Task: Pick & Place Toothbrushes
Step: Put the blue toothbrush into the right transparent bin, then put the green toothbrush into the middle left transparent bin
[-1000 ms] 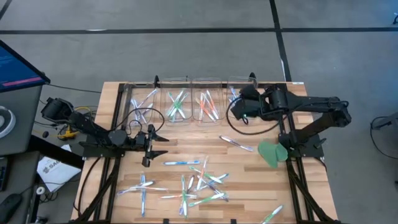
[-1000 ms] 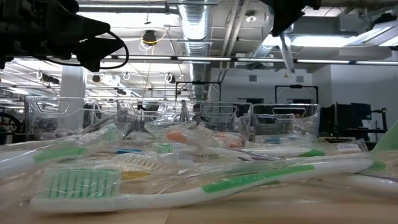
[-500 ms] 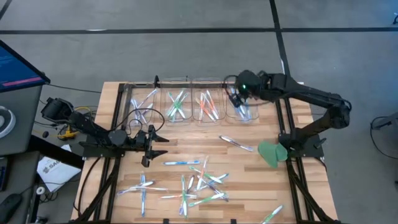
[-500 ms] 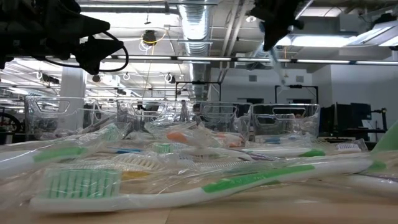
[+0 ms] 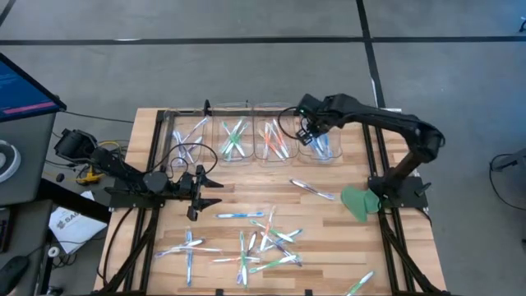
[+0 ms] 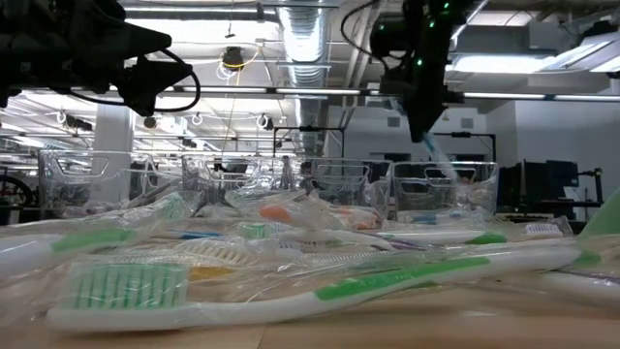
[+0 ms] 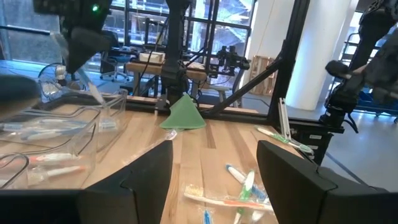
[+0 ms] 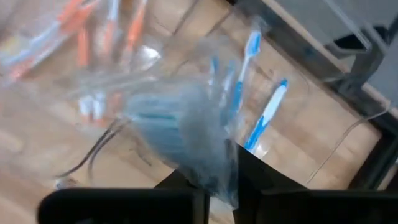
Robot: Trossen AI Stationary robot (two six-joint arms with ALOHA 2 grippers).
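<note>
the right hand (image 5: 311,131) hangs over the far-right clear bin (image 5: 322,141) at the back of the bench (image 5: 329,238), pinching a blue toothbrush (image 8: 180,134) in a clear wrapper between its fingers (image 8: 261,177). in the low view the brush (image 6: 433,150) points down from the hand toward that bin (image 6: 444,189). more blue brushes (image 8: 264,118) lie in the bin below.

the other bins hold sorted brushes: pale ones (image 5: 191,140), green ones (image 5: 235,138) and orange ones (image 5: 273,141). a loose pile of brushes (image 5: 259,238) lies on the near half of the bench, one alone (image 5: 312,191) lies near the green leaf-shaped piece (image 5: 358,202), and another (image 5: 359,284) sits at the near right edge.

the left hand (image 5: 197,191) waits well above the left side of the bench, its fingers (image 7: 152,180) spread and holding nothing.
</note>
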